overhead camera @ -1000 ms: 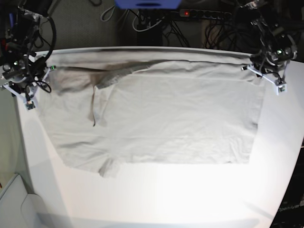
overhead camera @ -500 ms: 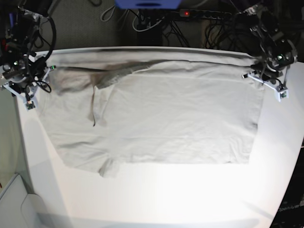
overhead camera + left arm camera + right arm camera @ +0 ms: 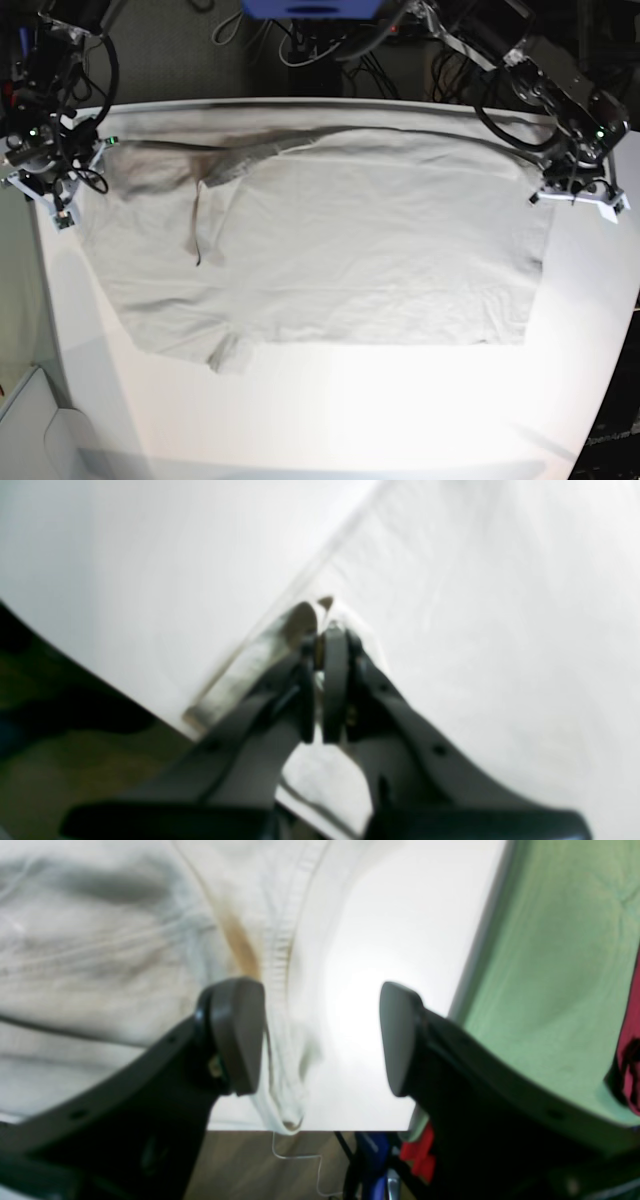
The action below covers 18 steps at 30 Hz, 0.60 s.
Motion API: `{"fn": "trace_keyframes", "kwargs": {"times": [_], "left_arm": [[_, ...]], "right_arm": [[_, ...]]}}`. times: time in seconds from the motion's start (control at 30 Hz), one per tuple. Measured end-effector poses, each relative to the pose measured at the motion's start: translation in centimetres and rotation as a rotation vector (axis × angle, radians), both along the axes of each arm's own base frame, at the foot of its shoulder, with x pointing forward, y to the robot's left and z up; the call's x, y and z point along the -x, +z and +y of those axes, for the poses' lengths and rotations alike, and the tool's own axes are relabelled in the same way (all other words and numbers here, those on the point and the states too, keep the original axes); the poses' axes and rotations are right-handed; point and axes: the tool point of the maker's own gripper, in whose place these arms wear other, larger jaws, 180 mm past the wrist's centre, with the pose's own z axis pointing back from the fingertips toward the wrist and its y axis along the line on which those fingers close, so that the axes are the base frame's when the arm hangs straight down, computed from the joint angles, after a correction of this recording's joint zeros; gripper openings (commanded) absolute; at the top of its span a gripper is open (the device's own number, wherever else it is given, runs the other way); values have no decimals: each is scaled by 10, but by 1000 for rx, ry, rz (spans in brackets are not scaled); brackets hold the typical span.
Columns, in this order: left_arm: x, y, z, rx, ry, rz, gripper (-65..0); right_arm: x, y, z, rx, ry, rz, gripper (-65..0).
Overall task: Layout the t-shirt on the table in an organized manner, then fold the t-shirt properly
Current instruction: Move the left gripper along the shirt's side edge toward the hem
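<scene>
The pale grey-beige t-shirt point(image 3: 330, 240) lies spread across the white table point(image 3: 350, 410), with a folded-over dark patch near its far left. My left gripper point(image 3: 575, 195) is at the shirt's far right corner. In the left wrist view it point(image 3: 320, 640) is shut, its tips pinching the shirt's hem band point(image 3: 260, 655). My right gripper point(image 3: 50, 190) hovers at the shirt's left end. In the right wrist view it point(image 3: 320, 1040) stands open, with the ribbed hem point(image 3: 285, 940) of the shirt lying between its pads point(image 3: 237, 1035).
Cables and a power strip point(image 3: 400, 30) run behind the table's far edge. A blue object point(image 3: 310, 8) sits at the top centre. A green cloth point(image 3: 560, 940) lies past the table edge beside my right gripper.
My left gripper has shut on the shirt's far right corner and moved toward the near side, pulling that corner along. The right arm has stayed where it was.
</scene>
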Motion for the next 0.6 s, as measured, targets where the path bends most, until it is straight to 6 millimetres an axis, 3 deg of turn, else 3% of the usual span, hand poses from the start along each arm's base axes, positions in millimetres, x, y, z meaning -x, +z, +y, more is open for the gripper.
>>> {"fn": "trace_keyframes", "kwargs": {"times": [0.13, 0.3, 0.6], "left_arm": [[5, 0, 7, 11, 61, -12, -650], [-7, 8, 17, -26, 109, -88, -650], [-15, -28, 0, 159, 203, -147, -650]], "right_arm": [[0, 0, 0, 0, 0, -1, -277], [0, 0, 0, 0, 0, -1, -277], [0, 0, 1, 0, 3, 1, -277]]}}
